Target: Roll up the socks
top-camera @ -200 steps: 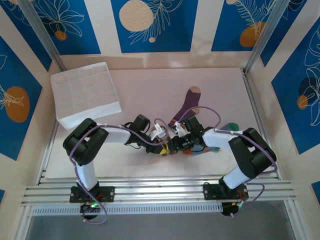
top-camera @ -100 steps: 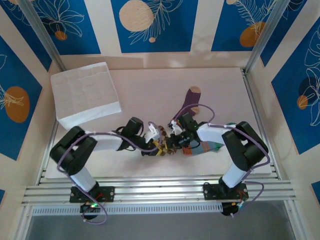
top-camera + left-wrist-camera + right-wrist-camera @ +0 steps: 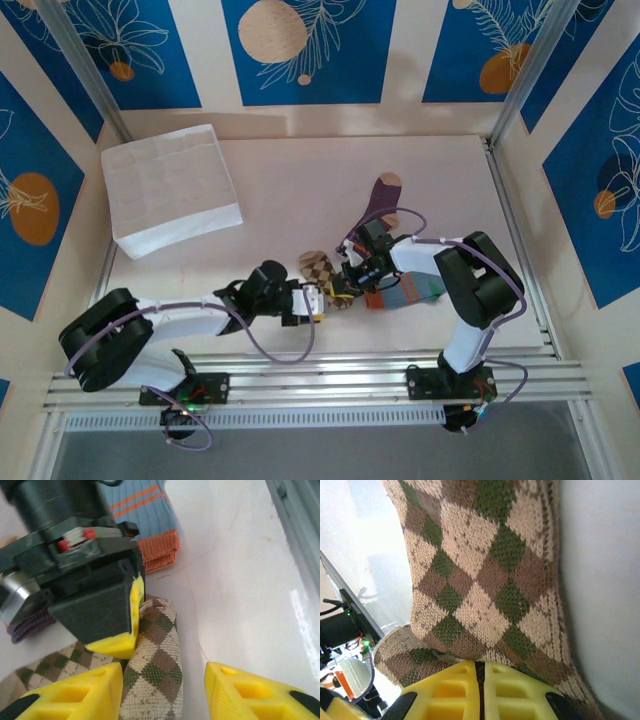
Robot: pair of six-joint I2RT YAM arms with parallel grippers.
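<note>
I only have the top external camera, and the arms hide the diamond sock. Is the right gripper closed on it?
Observer: Yes. Right wrist view: the right gripper is shut, pinching the brown diamond sock.
Operator: And the left gripper?
Observer: Left wrist view: it is open, the sock lying between its fingers, ungripped.
Operator: Does the blue-grey striped sock touch it?
Observer: No: its orange cuff lies apart, bare table between.

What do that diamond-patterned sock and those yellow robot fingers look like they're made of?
The diamond-patterned sock: knitted yarn, perhaps a cotton or wool blend; matte and slightly fuzzy, with single knit loops showing in the right wrist view. The yellow fingers: probably moulded or printed plastic, smooth with a dull sheen, judging by their hard edges and hollow recesses.
</note>
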